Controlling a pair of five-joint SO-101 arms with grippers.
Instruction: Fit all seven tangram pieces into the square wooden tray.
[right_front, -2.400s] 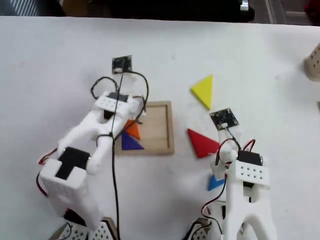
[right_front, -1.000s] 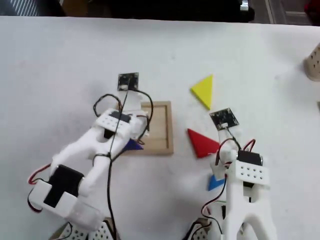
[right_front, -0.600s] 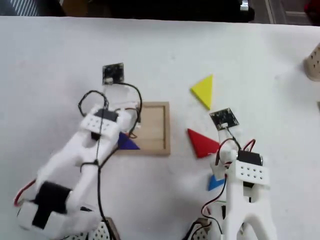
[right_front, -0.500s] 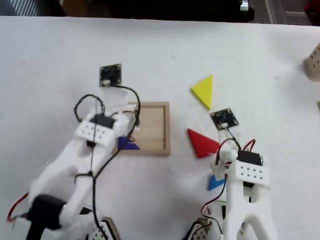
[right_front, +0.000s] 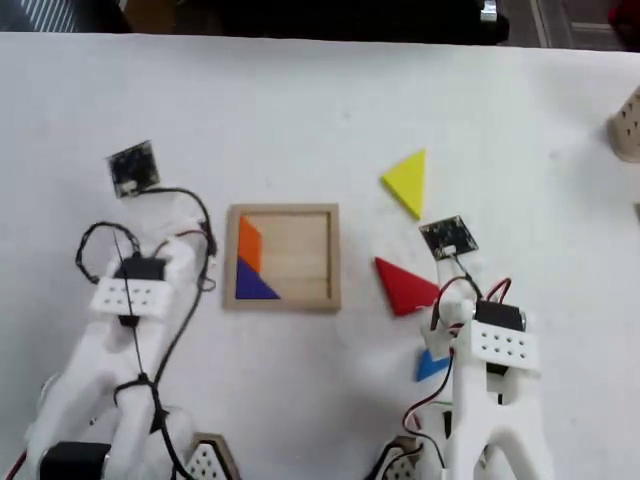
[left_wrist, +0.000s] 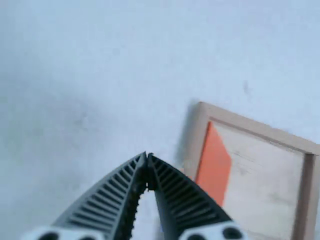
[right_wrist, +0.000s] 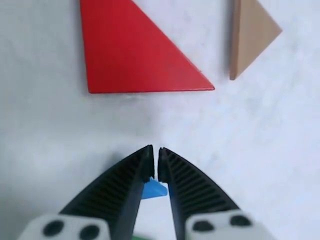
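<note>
- Left hand (left_wrist: 147, 172): fingers pressed together along their length, nothing between them. It hangs over bare worktop (right_front: 300, 110), just beside the outer edge of the tray.
- Right hand (right_wrist: 155, 167): fingers drawn almost together with only a slit between them, nothing clamped. A small blue piece (right_front: 432, 365) shows under the slit; whether it touches the fingers cannot be told.
- Square wooden tray (right_front: 283, 212): lies flat near the middle of the worktop. The left arm is at its 9 o'clock, the right arm at its 4 o'clock.
- Inside the tray: an orange piece (right_front: 249, 245) lies against the 9 o'clock wall. A purple triangle (right_front: 252, 283) sits in the 7 o'clock corner, touching the orange piece. The remaining floor is bare wood.
- Outside the tray: a red triangle (right_front: 403, 285) lies flat at the tray's 3 o'clock, near but apart from it, just ahead of the right hand.
- A yellow triangle (right_front: 408, 180) lies at the tray's 2 o'clock, at 12 o'clock from the red one and apart from it.
- The blue piece lies at the tray's 4 o'clock, against the right arm's side.
- A tan triangle (right_wrist: 250, 37) lies flat beside the red triangle, a narrow strip of worktop between them.
</note>
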